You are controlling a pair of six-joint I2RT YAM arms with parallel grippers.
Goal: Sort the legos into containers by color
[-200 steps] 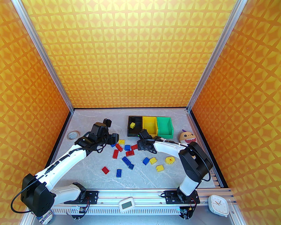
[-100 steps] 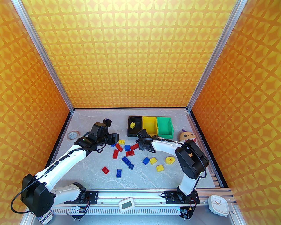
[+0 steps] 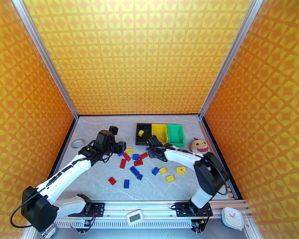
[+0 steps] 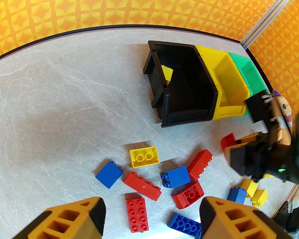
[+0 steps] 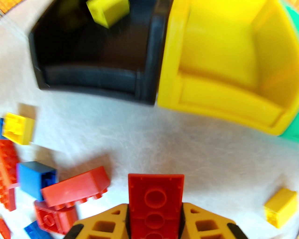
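Right fingers are clenched on a red lego. Its hollow underside faces my camera and it sticks out ahead of the tips. Its rear end is cut off by the bottom of the frame, so I can't tell its full length. The background in the right wrist view is motion-blurred.

Ahead of those tips is bare desk. Beyond that are the black bin ahead-left and the yellow bin ahead-right, walls touching. The green bin is a sliver past the yellow one, cropped by the frame edge. One yellow lego sits inside the black bin, its top cropped. Left of the tips is a red and blue heap, blurred and running off the frame.

Left fingers are released, set wide apart, gripping nothing. I can't tell their height over the desk. Between the tips lies a red oblong lego, with a blue plate half cut by the bottom edge. A yellow brick lies further ahead.

Far right of them the right arm is a dark blur with a red piece at its end. I can't confirm it's the same brick. The plush is partly behind that arm.

In the top view, the right wrist housing covers the grasp.
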